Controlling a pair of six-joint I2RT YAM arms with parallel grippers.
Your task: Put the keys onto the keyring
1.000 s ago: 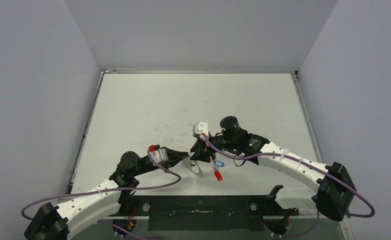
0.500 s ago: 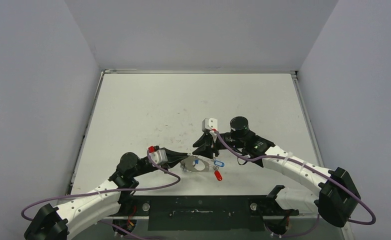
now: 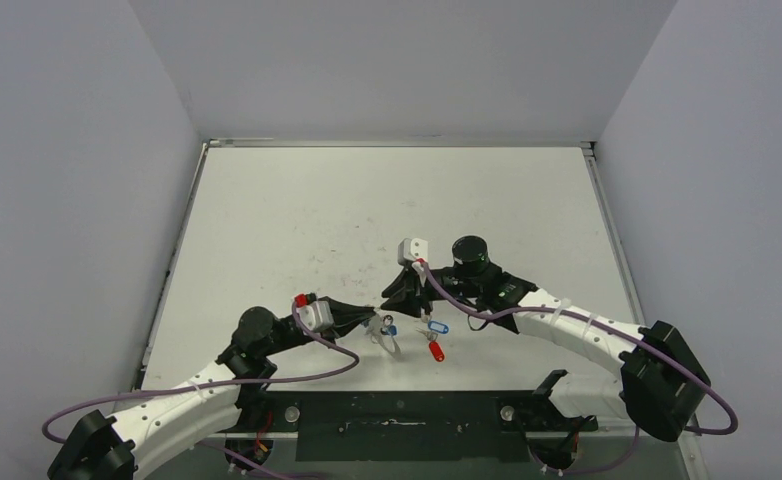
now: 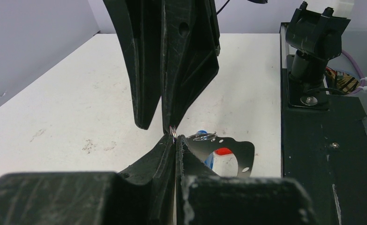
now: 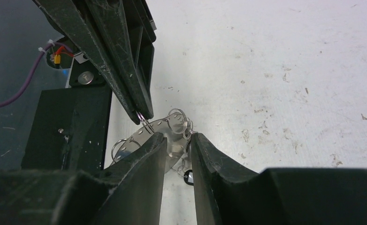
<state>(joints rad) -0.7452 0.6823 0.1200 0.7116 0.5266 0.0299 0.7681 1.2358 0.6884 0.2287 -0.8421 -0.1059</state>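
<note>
**Left pincer holds the hoop, right pincer at it**

I'm on the left wrist view: the left pincer (image 4: 174,138) is closed tight, and the thin edge of the keyring (image 4: 240,157) is pinched right at its tips. The hoop is a flat silvery band with small holes, and it sticks out past those tips, lifted at the gripped end.

On the right wrist view, the right pincer (image 5: 176,139) points nearly level at the same spot. Its two fingers stand a narrow gap apart, and a bit of the hoop's metal and a small wire ring (image 5: 179,120) sit in and just ahead of that gap. I cannot tell whether the pads are biting on the metal or only straddling it. The left pincer's tips come in from the upper left of this view and almost meet the right pincer's own.

From overhead, the two pincers are nose to nose near the front of the white table (image 3: 297,220).

The loose keys are on the table. The light blue-tagged key (image 3: 438,327) lies just beyond the left pincer's tips, on the far side of the hoop and close under the right pincer's wrist. The red-tagged key (image 3: 434,351) lies just beside it, nearer the arm bases. Neither pincer touches them.

A darker blue piece (image 3: 389,328) sits right at the left pincer's tips, against the hoop. I can't make out whether it hangs on the band.
</note>
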